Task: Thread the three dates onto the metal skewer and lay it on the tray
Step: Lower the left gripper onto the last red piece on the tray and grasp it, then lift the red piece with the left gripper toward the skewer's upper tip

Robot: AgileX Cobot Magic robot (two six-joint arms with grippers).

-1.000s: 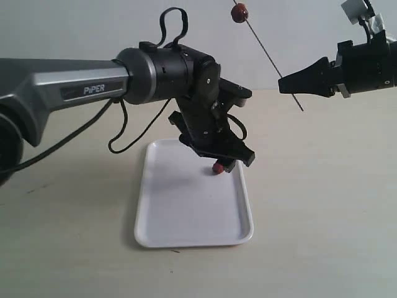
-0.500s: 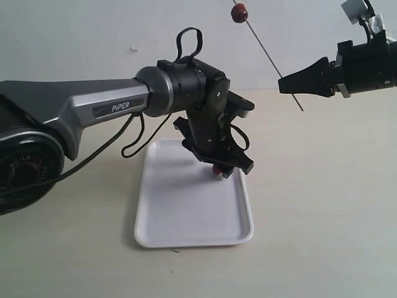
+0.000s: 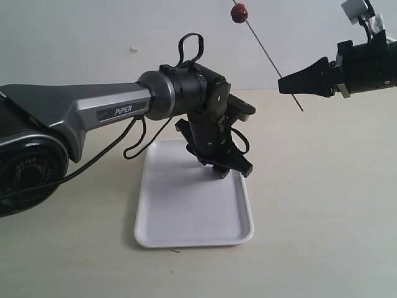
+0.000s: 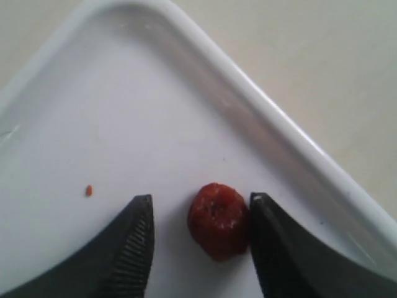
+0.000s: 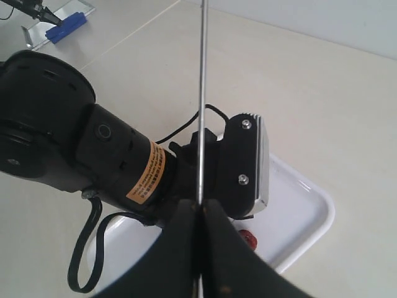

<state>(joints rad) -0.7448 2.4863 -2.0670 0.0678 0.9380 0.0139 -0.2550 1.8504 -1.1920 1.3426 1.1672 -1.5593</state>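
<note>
Pickup is in hand: left end effector, spread astride a loose date on the tray, should close next, while right end effector pinches the metal skewer aloft.

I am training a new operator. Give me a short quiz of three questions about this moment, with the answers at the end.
1. True or false: the right claw is shut on the metal skewer.
2. Where is the loose date that sits between the open fingers of the left claw? A: lying on the tray. B: on the table beside the tray. C: pushed onto the skewer.
3. Fill in: the exterior view shows ___ date on the skewer.

Key
1. True.
2. A, near the rim.
3. One: the threaded date, near the skewer's upper end.
</note>
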